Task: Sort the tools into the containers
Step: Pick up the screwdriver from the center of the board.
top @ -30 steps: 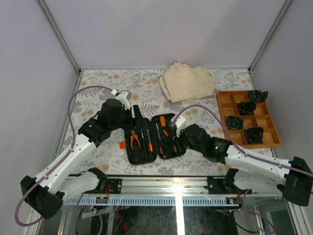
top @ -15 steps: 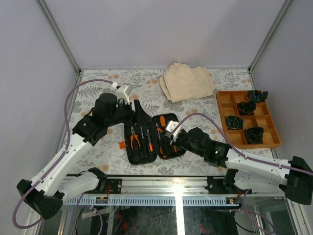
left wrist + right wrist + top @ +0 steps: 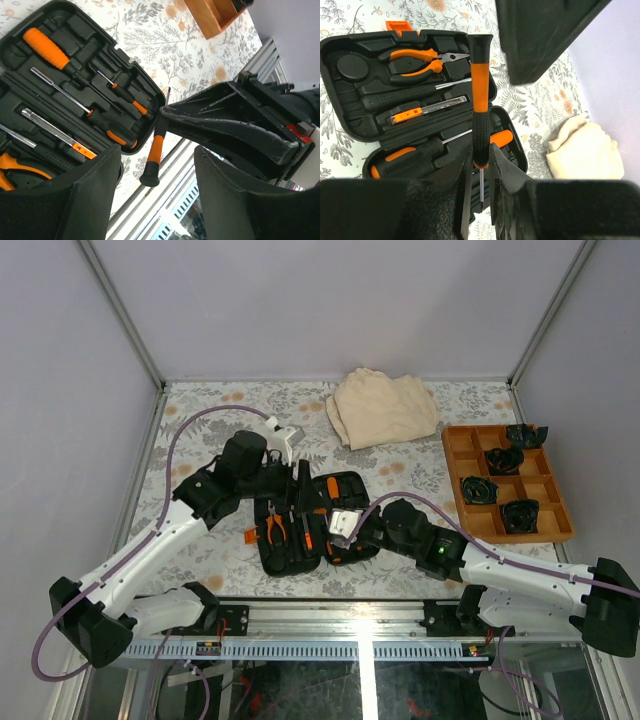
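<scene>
right pincer (image 3: 480, 155) clamps a slim black-and-orange screwdriver (image 3: 480, 85) over the moulded black case (image 3: 347, 122) — left pincer (image 3: 157, 162) gapes wide.

Black tool case (image 3: 350, 67), orange-and-black screwdriver (image 3: 480, 95), floral-patterned table (image 3: 200, 410), beige cloth (image 3: 385, 405)

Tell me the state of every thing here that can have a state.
Tool case: open, both halves lying flat.
Right pincer: shut on the screwdriver, above the case.
Left pincer: open, holding nothing.
Pliers: lying in a slot of the case.
Cloth: loosely folded.
Wooden tray: some compartments filled, some bare.
</scene>
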Robot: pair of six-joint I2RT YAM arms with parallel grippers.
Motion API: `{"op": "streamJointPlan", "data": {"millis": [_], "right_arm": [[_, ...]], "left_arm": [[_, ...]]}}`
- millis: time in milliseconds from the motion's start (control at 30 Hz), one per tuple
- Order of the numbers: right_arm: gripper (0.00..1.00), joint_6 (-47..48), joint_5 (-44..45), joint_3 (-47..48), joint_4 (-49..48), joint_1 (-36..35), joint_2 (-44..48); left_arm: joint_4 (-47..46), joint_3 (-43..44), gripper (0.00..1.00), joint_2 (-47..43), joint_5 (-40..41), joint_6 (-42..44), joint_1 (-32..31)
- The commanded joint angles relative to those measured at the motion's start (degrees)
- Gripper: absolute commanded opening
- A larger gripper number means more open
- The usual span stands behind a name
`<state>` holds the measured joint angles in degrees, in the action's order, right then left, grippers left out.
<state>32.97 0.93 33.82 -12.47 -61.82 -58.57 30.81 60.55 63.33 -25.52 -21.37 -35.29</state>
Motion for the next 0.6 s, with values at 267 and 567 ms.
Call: {"op": "streamJointPlan", "data": {"millis": [267, 567], "right_arm": [[0.0, 7.8, 0.25, 3.94, 1.13, -0.21, 1.19], [0.01, 8.66, 0.14, 4.33, 3.5, -0.25, 0.83]], "left_arm": [[3.9, 0.31, 0.49, 3.39, 1.51, 5.63, -4.94], [4.13, 0.4, 0.21, 3.45, 1.75, 6.49, -5.26]]}}
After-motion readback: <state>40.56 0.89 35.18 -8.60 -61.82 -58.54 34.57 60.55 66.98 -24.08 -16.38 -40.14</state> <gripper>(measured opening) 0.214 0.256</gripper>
